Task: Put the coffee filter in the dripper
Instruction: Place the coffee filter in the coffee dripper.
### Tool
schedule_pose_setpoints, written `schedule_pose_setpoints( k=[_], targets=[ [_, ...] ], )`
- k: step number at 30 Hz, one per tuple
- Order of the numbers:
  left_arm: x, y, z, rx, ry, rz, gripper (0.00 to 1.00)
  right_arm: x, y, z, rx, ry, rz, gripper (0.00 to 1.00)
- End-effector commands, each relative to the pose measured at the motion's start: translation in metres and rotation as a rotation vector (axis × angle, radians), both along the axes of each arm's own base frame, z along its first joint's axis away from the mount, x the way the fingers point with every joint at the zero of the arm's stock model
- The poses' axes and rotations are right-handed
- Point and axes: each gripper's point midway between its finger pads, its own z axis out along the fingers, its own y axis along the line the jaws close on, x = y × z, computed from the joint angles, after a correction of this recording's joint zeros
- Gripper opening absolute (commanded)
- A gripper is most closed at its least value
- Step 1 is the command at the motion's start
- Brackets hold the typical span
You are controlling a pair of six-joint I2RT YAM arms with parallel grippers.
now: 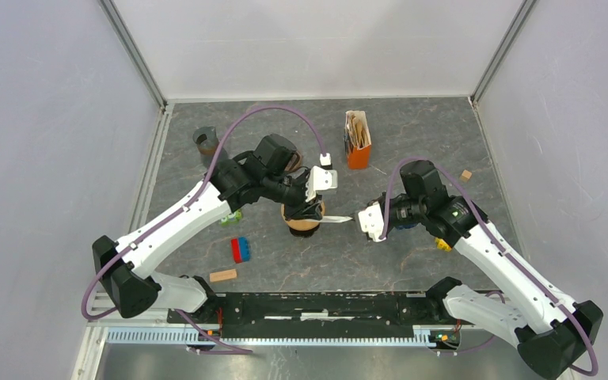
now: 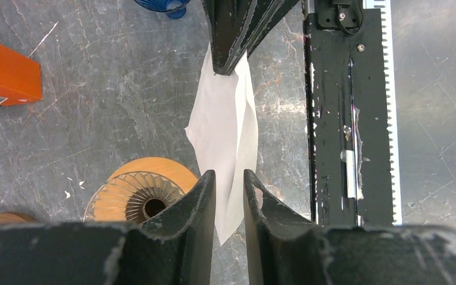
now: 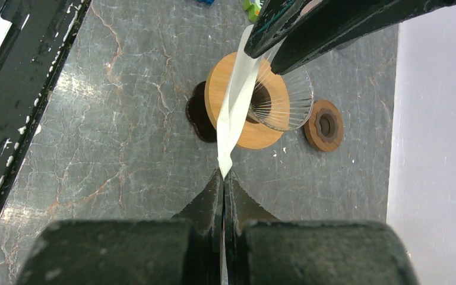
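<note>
- Hovering right above the dripper (image 1: 303,226), the left gripper (image 1: 314,212) has its fingers a little apart, with one end of the coffee filter (image 1: 340,219) running through the gap
- The white coffee filter hangs in the air, stretching from over the dripper toward 3 o'clock, not yet seated in the cone
- At that 3 o'clock end the right gripper (image 1: 362,222) pinches the filter's tip, fingers pressed tight together
- An orange box (image 1: 357,141) stands at the dripper's 1 o'clock, well apart
</note>
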Motion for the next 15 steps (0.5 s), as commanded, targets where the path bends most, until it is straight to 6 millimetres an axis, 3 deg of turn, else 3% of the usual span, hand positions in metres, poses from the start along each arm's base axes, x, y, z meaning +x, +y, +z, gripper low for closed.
schedule_pose_setpoints(
  k=[1,15],
  targets=[
    [0.003,-0.008,0.002,-0.013,-0.060,-0.036,0.30,-0.004,0.006,0.013,0.029,-0.032,0.051,0.00],
    [-0.004,-0.013,-0.012,0.013,-0.042,-0.066,0.28,-0.002,0.008,0.022,0.049,-0.032,0.036,0.00]
  ],
)
